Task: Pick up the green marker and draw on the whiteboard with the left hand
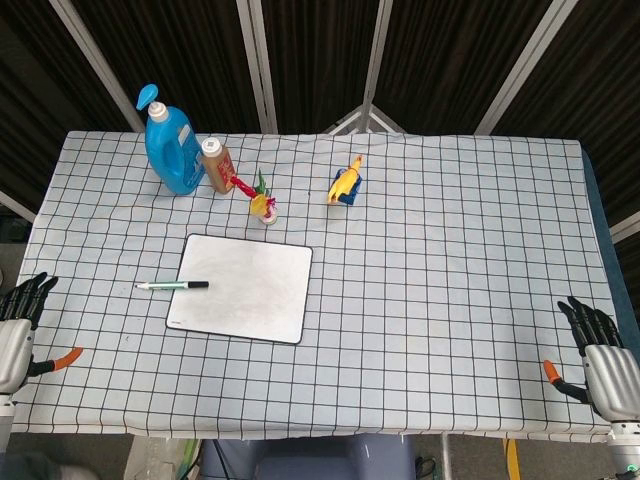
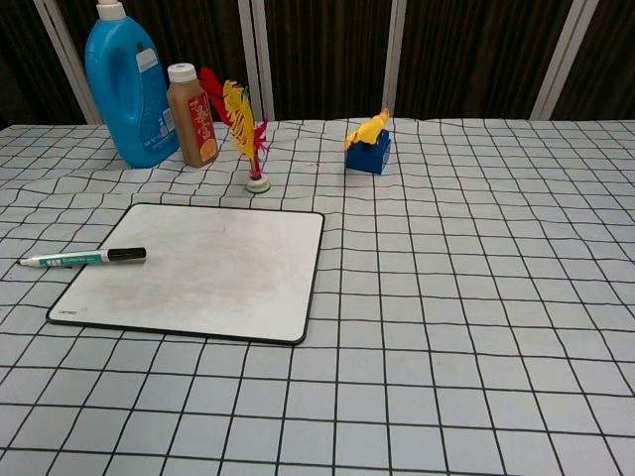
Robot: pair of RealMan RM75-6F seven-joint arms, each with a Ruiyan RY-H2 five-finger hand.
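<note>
Untouched, the green marker (image 1: 172, 286), black-capped, lies across the whiteboard (image 1: 250, 290) edge; left hand (image 1: 20, 325) open, fingers spread.

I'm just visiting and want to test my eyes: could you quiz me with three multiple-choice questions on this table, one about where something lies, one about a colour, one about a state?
1. Where does the green marker with the black cap lie?
A. across the left edge of the white rectangular whiteboard
B. beside the blue block
C. in a robot hand

2. What colour is the large plastic detergent bottle?
A. red
B. blue
C. white

3. How is the left robot hand?
A. holding the marker
B. pressing the board
C. holding nothing, at the table's edge

Answers: 1 A, its capped end overlaps the board; 2 B, both views show blue; 3 C, it sits far from the marker.
</note>
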